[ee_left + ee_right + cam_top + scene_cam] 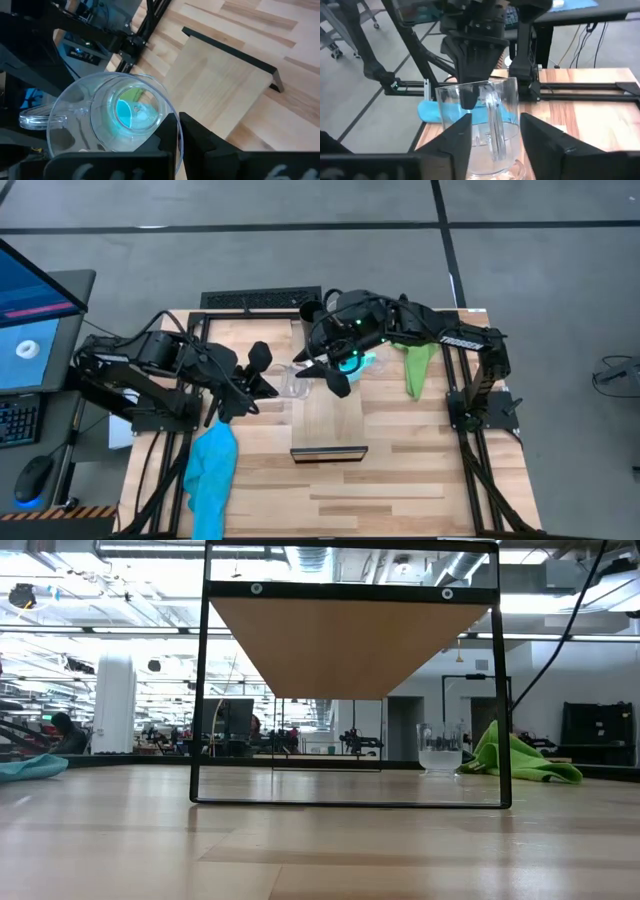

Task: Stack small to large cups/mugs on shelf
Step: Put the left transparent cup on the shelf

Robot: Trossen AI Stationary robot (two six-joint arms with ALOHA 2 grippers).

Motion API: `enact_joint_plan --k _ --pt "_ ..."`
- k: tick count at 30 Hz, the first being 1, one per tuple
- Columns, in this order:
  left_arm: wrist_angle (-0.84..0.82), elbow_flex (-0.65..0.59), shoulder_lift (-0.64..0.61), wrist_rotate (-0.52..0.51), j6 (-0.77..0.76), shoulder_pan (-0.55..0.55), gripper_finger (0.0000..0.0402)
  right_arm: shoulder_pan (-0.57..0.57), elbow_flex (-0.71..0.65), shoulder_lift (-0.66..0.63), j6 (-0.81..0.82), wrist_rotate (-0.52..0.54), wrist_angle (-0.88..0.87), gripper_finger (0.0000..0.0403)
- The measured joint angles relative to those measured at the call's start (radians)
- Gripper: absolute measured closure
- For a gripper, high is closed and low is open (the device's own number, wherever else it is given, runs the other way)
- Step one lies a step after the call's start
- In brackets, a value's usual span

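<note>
Clear glass first: a handled glass cup (487, 132) stands upright between the right gripper (495, 142)'s fingers, which sit apart either side of its handle, apparently not yet clamped. The left gripper (176, 132) is pinched on that cup's rim from the opposite side, so the cup is shared mid-table, above the left edge of the shelf (331, 408). Right is the nearer arm to take it. Farther off, the blue cloth (451, 111).
</note>
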Motion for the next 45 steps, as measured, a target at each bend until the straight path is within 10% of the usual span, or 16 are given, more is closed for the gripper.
enact_joint_plan --k 11,26,45 --pt "0.002 0.000 0.009 0.000 0.007 0.000 0.0401 0.002 0.000 -0.002 -0.021 -0.004 -0.025 0.0378" --pt "0.004 0.000 0.009 -0.016 -0.016 -0.001 0.0371 0.015 0.000 -0.003 -0.017 0.004 -0.035 0.0378" --pt "-0.017 0.215 -0.018 -0.369 -0.122 -0.169 0.0284 -0.018 -0.002 -0.022 -0.074 0.037 -0.003 0.0377"
